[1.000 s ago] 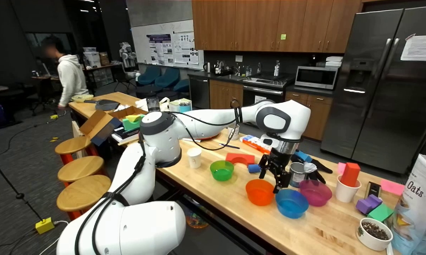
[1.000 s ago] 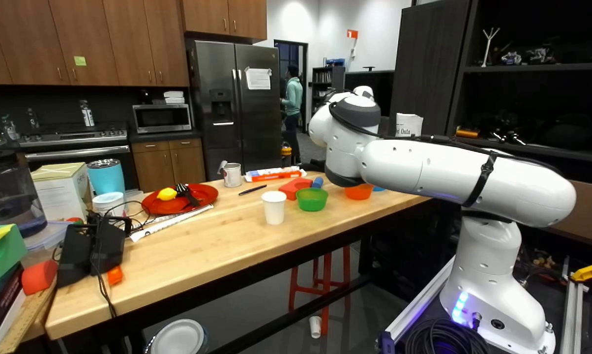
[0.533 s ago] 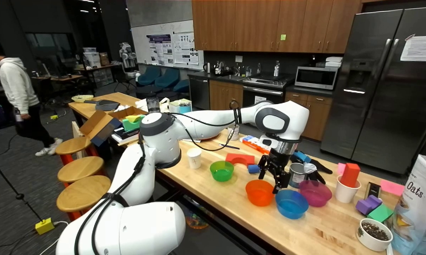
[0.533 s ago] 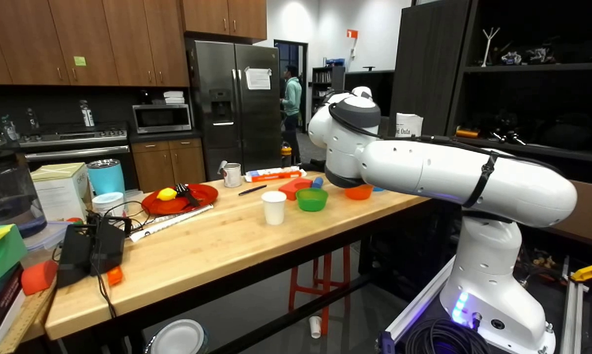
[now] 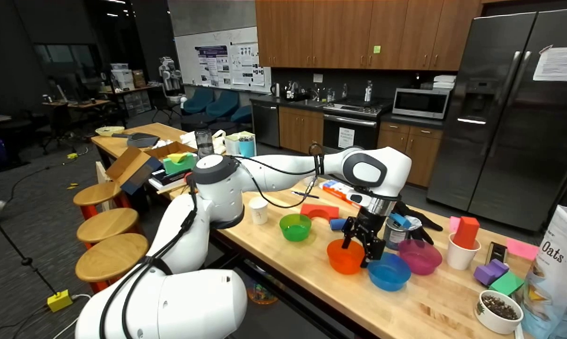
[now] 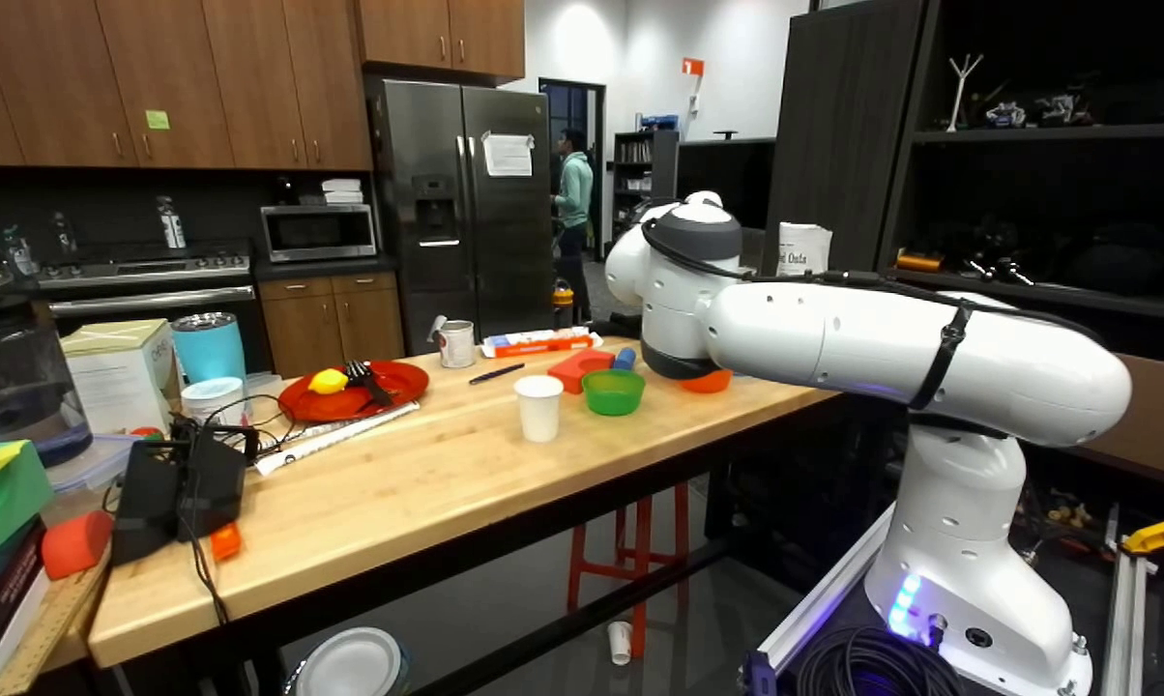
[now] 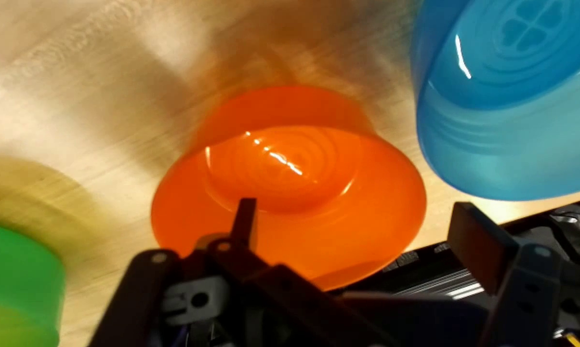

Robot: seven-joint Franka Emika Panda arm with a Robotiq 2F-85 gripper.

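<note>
The gripper (image 7: 359, 225) has its fingers (image 7: 482, 246) spread wide — one over the orange bowl (image 5: 342, 260), one out past its edge. I can't tell if they touch it. The orange bowl sits on the table (image 5: 453, 296) — between a blue bowl (image 5: 390, 273) just beside it and a green bowl (image 5: 295, 229) farther off. Behind it, in an exterior view, are a blue cylinder (image 5: 337, 224) and a red arch block (image 5: 319, 209).

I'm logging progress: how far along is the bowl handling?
The approach looks done: the gripper is at the orange bowl, one finger over its inside, the other outside, near the blue bowl. In hand: nothing gripped; the jaws stand apart. Left, seemingly: any grasp, as the bowl sits ungripped.
</note>
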